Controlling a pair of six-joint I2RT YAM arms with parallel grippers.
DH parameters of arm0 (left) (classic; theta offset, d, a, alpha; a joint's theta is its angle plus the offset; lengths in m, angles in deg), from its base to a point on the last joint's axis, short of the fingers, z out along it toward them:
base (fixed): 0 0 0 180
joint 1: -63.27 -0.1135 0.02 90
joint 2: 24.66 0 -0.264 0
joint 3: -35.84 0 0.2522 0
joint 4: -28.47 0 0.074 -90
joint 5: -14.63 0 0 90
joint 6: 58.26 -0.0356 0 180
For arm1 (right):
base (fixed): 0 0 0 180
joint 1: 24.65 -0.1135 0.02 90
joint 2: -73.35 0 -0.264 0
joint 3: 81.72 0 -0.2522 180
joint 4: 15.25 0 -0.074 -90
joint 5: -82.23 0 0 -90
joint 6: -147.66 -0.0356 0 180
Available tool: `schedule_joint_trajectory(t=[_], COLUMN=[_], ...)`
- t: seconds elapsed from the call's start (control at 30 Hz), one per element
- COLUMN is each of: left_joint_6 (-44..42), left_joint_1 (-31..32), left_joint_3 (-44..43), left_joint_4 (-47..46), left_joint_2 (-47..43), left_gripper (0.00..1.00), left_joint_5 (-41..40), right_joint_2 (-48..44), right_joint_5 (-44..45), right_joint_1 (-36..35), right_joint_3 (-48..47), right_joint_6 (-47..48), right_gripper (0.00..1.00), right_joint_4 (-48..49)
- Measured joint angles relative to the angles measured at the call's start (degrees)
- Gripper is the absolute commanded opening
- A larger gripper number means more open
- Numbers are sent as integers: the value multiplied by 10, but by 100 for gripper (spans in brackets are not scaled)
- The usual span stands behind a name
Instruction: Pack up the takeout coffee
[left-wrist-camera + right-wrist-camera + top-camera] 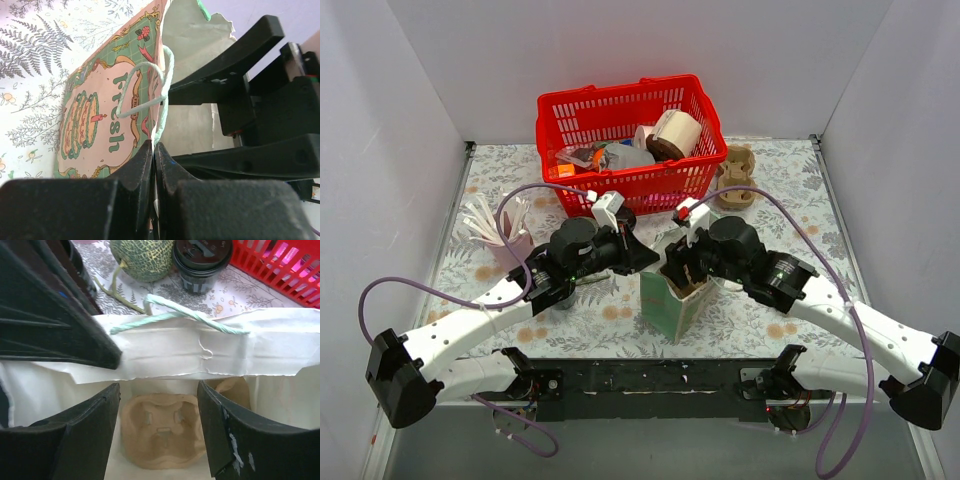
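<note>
The right gripper (159,387), spread open inside the paper bag (200,347) with the cup carrier (162,432) lying free beneath it, is best drawn straight up — the rim beside it held pinched by the clenched left gripper (154,146).

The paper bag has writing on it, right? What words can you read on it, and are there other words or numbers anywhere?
"Fresh": big green letters on the printed side of the paper bag, seen in the left wrist view.
Coffee cup lid: raised marks, too blurred to read.
Things in the red basket: any labels are too small to read.
No numbers or signs can be read anywhere.
</note>
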Motion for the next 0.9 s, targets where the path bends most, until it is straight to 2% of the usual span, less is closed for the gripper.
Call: schedule_joint_trajectory(t=[0.1,0.3,0.47,0.67,0.8,0.9], left_joint_6=[0,0,2,6,8,9], left_joint_1=[0,0,0,-4,-6,-5], left_joint_3=[0,-2,-9,-9,-9,-10], left_joint_4=[2,3,5,29,35,28], left_joint_2=[1,4,18,22,22,22], left_gripper=[0,0,0,0,0,0], left_joint_5=[0,0,2,-5,-12,-9], right_joint_2=[1,73,114,138,142,130], right_joint_5=[-23,-109,-171,-184,-169,-138], right_joint_1=[0,0,0,3,3,1], right_joint_3=[-19,-39,-23,1,4,4], right_joint_6=[-8,-17,-10,1,2,0], right_gripper=[57,47,47,46,61,68], right_joint_4=[-24,-108,-115,-79,-68,-69])
